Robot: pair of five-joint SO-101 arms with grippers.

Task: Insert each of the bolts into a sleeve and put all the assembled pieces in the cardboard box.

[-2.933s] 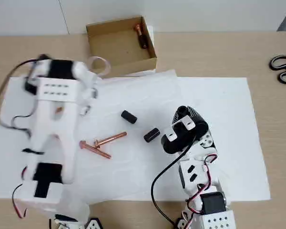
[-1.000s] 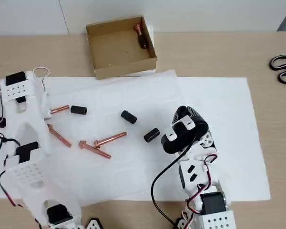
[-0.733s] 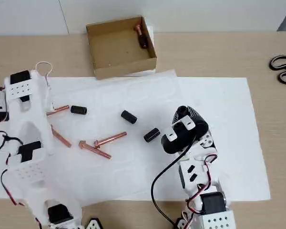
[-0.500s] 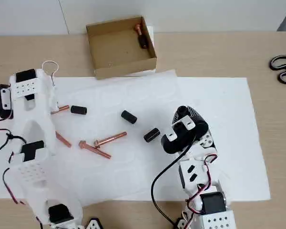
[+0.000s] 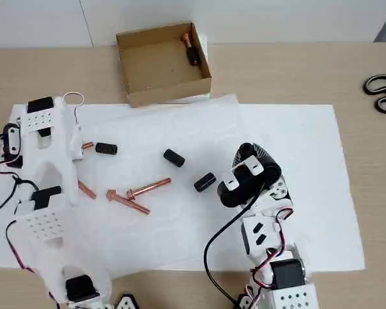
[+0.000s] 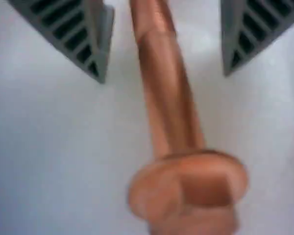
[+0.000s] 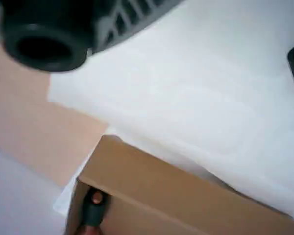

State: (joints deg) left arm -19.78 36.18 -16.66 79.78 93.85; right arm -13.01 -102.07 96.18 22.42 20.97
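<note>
My left gripper [image 6: 164, 71] is open, its grey fingers [image 6: 95, 54] on either side of a copper bolt [image 6: 169, 112] that lies on the white paper. From above, the left arm covers most of this bolt [image 5: 88, 145], next to a black sleeve [image 5: 106, 149]. My right gripper [image 5: 246, 154] is shut on a black sleeve [image 7: 44, 46], held above the paper. Two more sleeves [image 5: 174, 157] [image 5: 205, 181] and three bolts [image 5: 85, 189] [image 5: 148, 188] [image 5: 127, 202] lie loose. The cardboard box [image 5: 170, 92] holds one assembled piece [image 5: 190, 48].
A white paper sheet [image 5: 289, 141] covers the middle of the wooden table. Black scissors [image 5: 383, 91] lie at the far right edge. The box wall [image 7: 186, 200] and the piece inside [image 7: 90, 210] face the right wrist camera.
The left arm came back from the box area to the left side, then slid right over the bolt beside the sleeve. The right arm has stayed still.
</note>
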